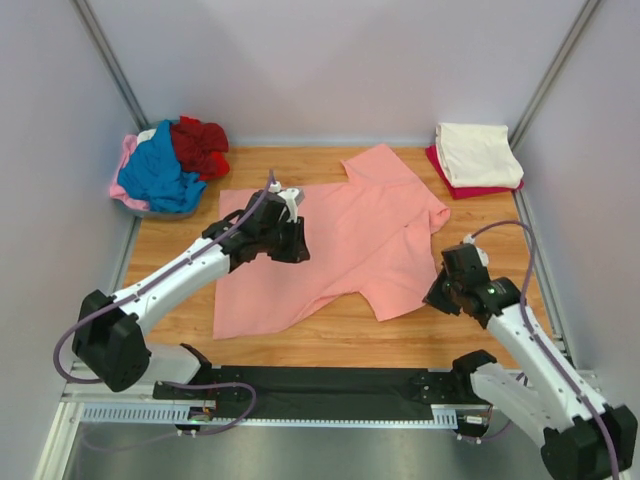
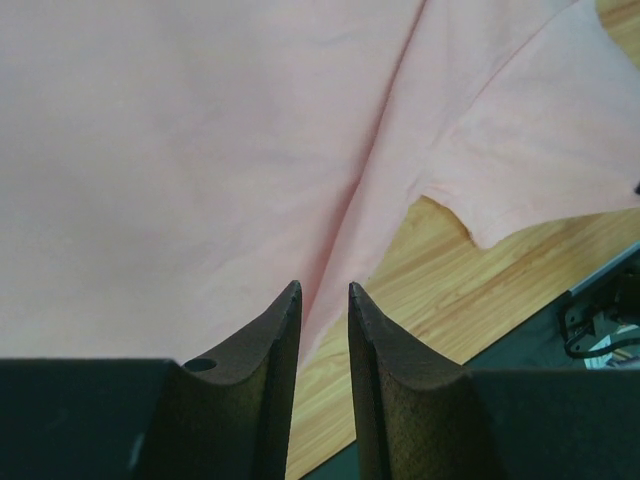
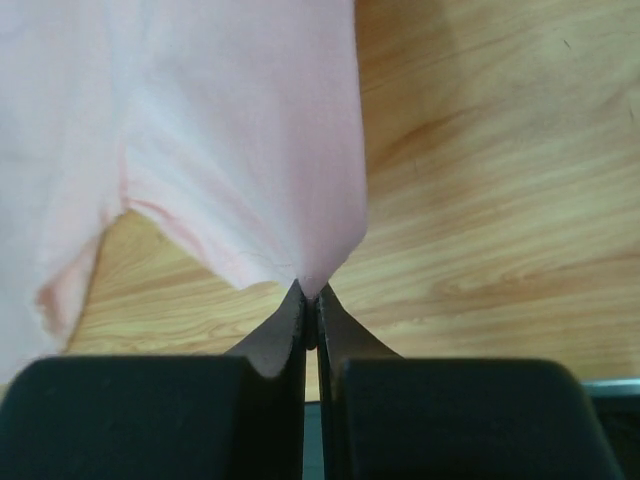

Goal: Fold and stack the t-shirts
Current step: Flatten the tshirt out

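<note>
Salmon-pink t-shirt [image 1: 340, 250] lies spread on the counter [image 1: 400, 345] beneath the left gripper [image 2: 323, 290], whose jaws stand slightly parted, holding nothing; the right gripper [image 3: 310, 292] is clenched on a corner of the cloth at its fingertips

The left gripper [image 2: 323, 288], fingers slightly apart, is hanging over the pink shirt [image 2: 180, 150], which is lying on the wooden table [image 2: 440, 275].

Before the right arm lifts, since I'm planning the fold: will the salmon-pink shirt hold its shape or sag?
Probably floppy: the salmon-pink shirt puckers to a point where the right gripper pinches its edge, so it should sag. Likely light, since the cloth looks thin. Its creases suggest it will bunch if dragged.
</note>
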You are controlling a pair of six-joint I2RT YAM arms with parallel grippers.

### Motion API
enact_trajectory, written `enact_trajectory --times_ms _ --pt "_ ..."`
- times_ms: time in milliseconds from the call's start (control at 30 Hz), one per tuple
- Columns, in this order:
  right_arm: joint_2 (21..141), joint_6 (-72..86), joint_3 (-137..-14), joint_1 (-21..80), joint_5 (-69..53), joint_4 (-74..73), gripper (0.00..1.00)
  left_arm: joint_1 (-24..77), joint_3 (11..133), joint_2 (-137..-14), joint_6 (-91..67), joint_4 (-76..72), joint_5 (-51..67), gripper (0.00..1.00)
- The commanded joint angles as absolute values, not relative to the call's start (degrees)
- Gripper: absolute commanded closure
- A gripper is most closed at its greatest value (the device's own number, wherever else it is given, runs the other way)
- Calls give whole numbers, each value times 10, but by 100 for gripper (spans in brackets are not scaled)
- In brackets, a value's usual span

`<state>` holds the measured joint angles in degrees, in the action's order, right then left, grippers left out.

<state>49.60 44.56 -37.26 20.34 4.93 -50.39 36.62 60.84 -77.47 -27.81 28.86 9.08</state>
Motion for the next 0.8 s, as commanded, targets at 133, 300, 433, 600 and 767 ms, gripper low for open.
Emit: enact_trajectory --times_ms 133,300,433,600,767 --pt "360 609 -420 199 80 -670 100 365 604 -757 -287 260 116 67" --pt "317 652 -449 199 77 -755 100 366 606 -758 -287 268 109 67" --pt "282 660 -427 199 41 -796 100 365 606 -752 -290 272 105 67" --pt "229 672 -389 198 -16 -802 51 366 604 -752 -298 279 114 67" --pt "196 673 -422 199 23 -771 0 366 583 -724 -308 294 104 67"
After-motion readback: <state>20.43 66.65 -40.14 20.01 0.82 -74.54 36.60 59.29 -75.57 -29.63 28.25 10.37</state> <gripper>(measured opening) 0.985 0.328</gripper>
